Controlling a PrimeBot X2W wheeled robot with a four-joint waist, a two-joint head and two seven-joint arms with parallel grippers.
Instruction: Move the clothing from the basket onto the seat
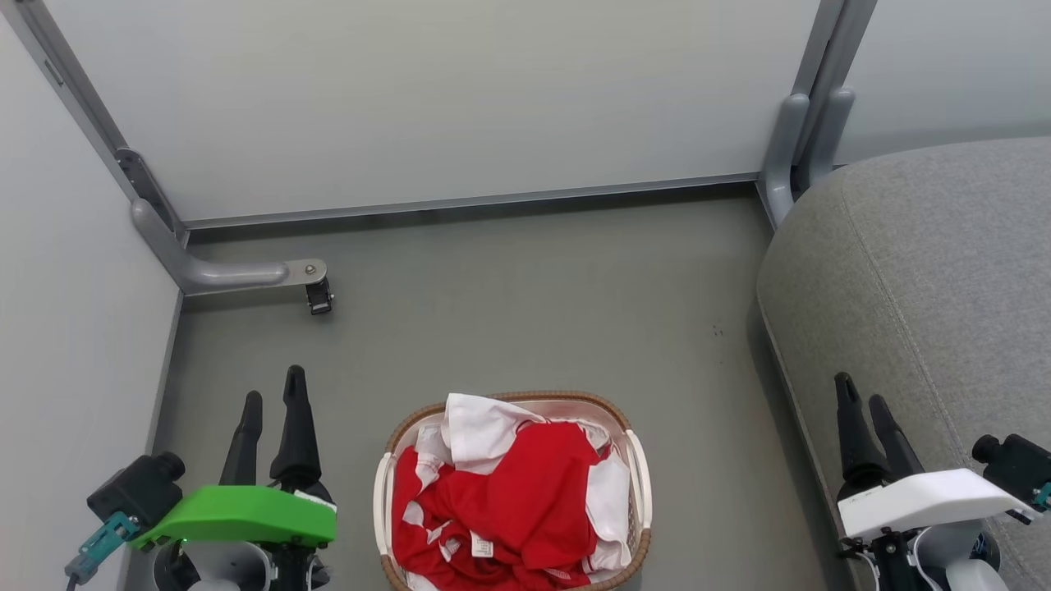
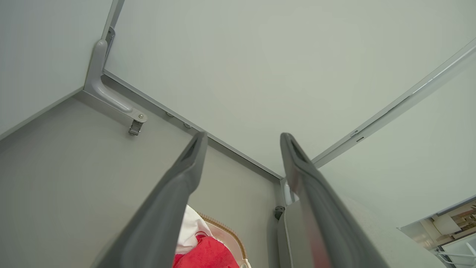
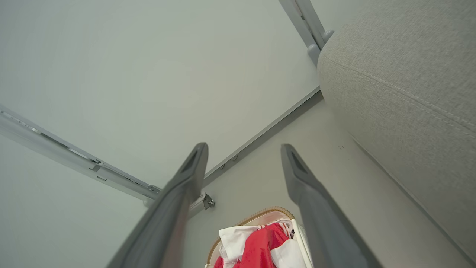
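Nearest you, your left gripper (image 1: 273, 384) and right gripper (image 1: 860, 391) hung empty, fingers apart, either side of the basket (image 1: 383, 492), whose near rim was cut off. The clothing (image 1: 509, 492) lay heaped inside it, lower layers hidden. The seat (image 1: 928, 271) stood cropped at right, and a caster (image 1: 318, 297) sat farther back.

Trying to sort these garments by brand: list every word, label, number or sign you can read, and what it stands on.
Small white label on the red clothing in the basket: the print is too small to read.
Nothing else carries legible text: no words, brands, numbers or signs can be made out on the basket or the grey seat.
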